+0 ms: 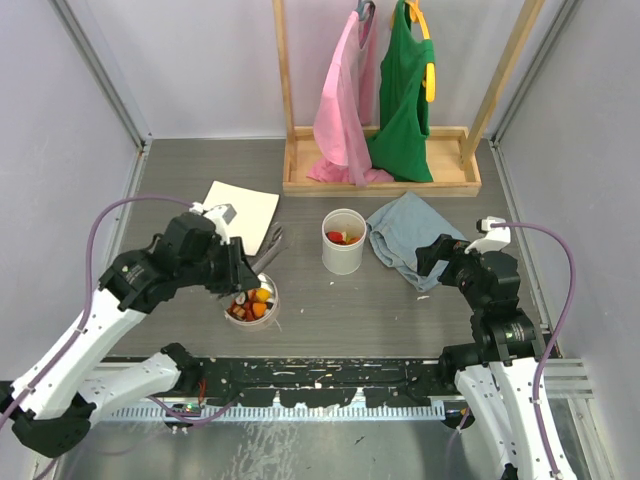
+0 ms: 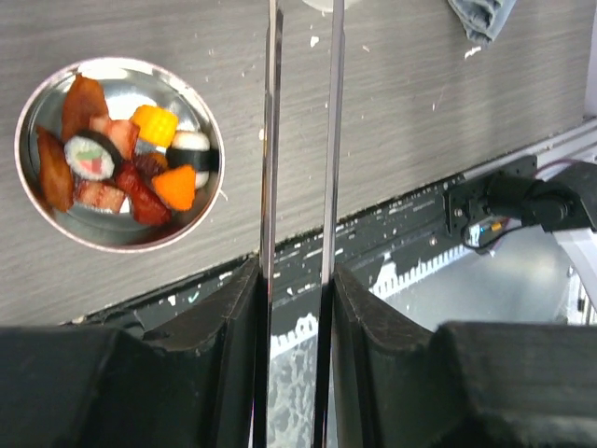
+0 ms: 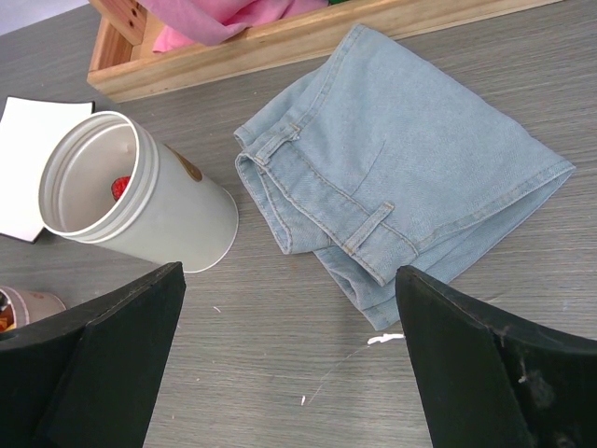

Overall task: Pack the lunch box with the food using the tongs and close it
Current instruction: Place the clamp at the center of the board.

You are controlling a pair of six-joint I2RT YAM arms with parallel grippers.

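Left gripper (image 2: 297, 280) clamped tongs (image 2: 271, 140) by both arms beside food (image 2: 174, 187) in near-left steel bowl (image 2: 121, 75). Right gripper (image 3: 289, 280) gaped, empty. Risk: slick sushi piece squirting from narrowed tips before reaching far lunch box (image 1: 343, 255).

No text, label, brand or number reads in any view. Only candidate is a small brown mark (image 3: 187, 169) on the side of the white round lunch box (image 3: 163, 219), near the tabletop middle. It is too blurred to make out.
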